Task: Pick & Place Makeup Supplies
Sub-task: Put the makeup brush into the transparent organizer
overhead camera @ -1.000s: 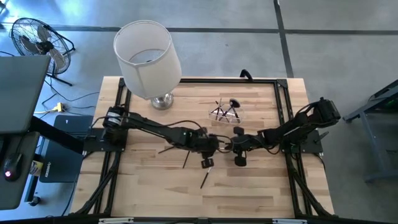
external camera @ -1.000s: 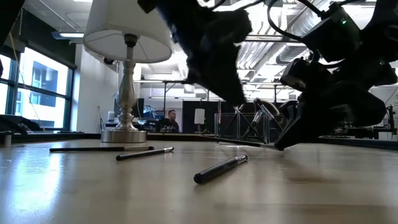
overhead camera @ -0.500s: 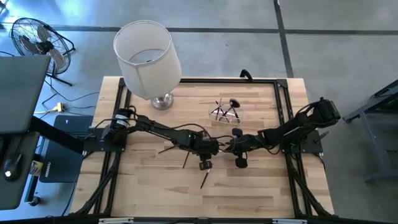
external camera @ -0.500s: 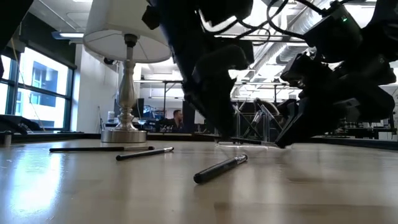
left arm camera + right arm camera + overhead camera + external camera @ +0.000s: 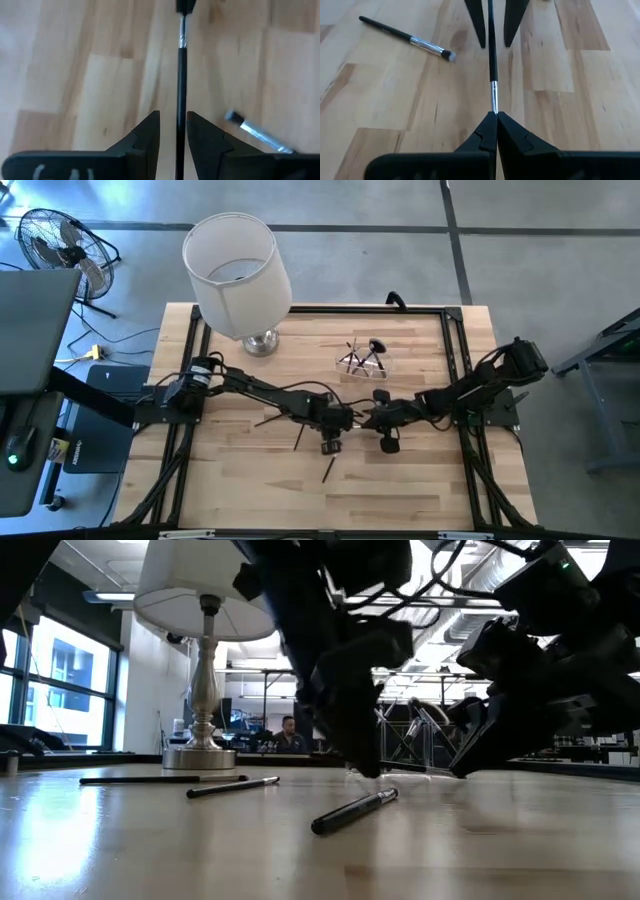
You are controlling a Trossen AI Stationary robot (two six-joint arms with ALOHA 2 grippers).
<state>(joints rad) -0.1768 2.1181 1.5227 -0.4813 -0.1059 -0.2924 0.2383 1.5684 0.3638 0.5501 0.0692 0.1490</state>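
Note:
A thin black makeup brush with a silver ferrule spans the gap between both grippers at mid-table. My right gripper is shut on its ferrule end. My left gripper is open, with one finger on each side of the black handle and a gap showing on both sides. Other brushes lie flat on the wood: one near the front, two left of the left gripper. More brushes stand in a clear cup. My right gripper pinches the brush at its silver ferrule between its two fingertips. The fingers lie along the brush, coming from the table's right. The handle sticks straight out ahead, running between the left gripper's fingers; whether it is clear of the wood I cannot tell.
A lamp with a white shade and metal base stands at the far left of the table. A silver-ferruled brush lies close beside the held one. A black frame borders the table. A person shows in the room beyond.
My left gripper has come down toward the table and slightly toward the right gripper, so its fingers now stand on either side of the held brush's handle. The right gripper has shifted slightly toward the front; the brushes on the table have stayed in place.

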